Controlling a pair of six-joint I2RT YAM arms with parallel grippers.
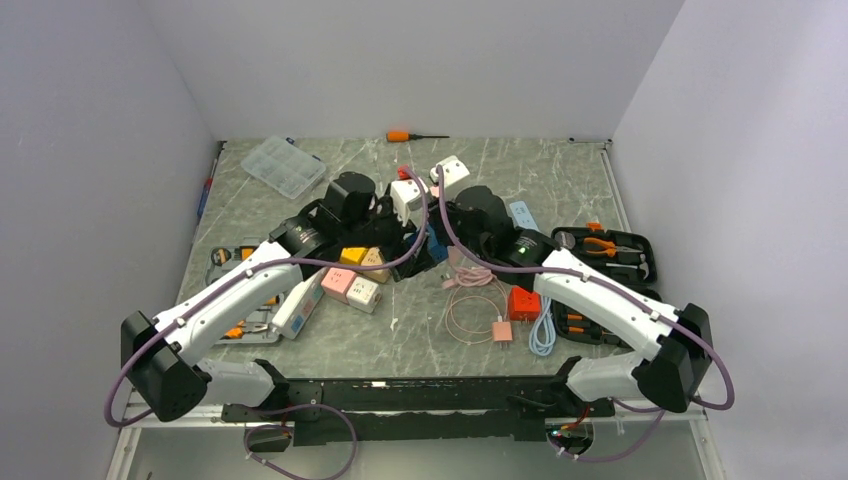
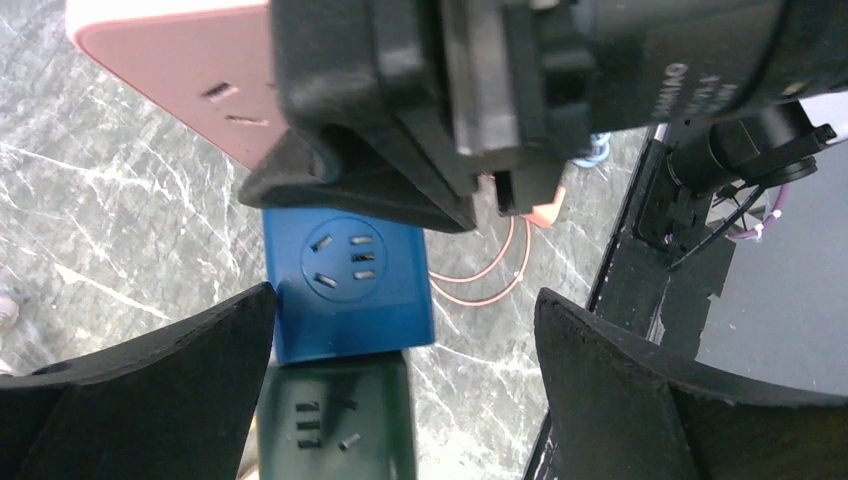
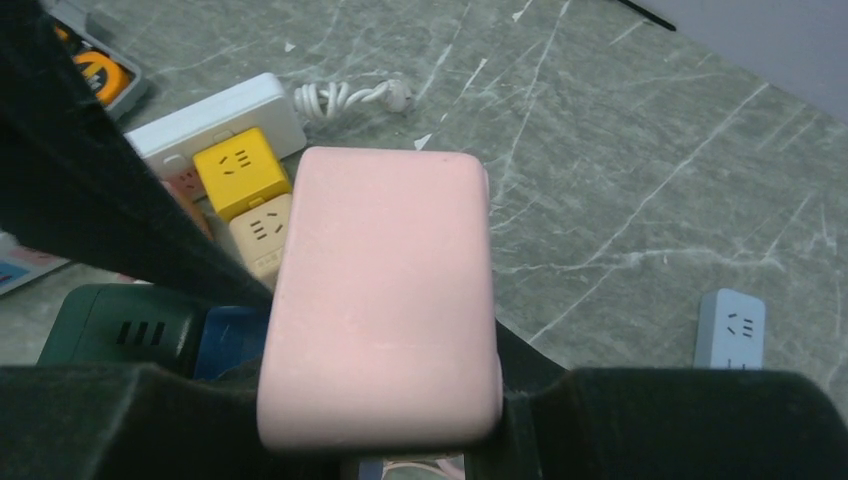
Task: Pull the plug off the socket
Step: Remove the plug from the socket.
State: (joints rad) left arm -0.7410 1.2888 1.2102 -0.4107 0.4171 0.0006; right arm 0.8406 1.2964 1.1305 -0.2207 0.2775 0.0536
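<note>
Centre frame: held left gripper [image 2: 405, 300] spread wide facing blue outlet cube [image 2: 350, 280]; pinched pink outlet block [image 3: 385, 250] in right gripper [image 3: 385, 335].

Left tool [image 2: 405, 330] spread wide; right tool [image 3: 380, 330] clamped.

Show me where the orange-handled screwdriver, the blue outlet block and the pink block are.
Screwdriver [image 1: 400, 135], top view, on its orange handle.
Blue outlet block [image 2: 345, 300], left wrist view, front face just below the slots.
Pink block [image 3: 385, 290], right wrist view, middle of its plain face.
</note>
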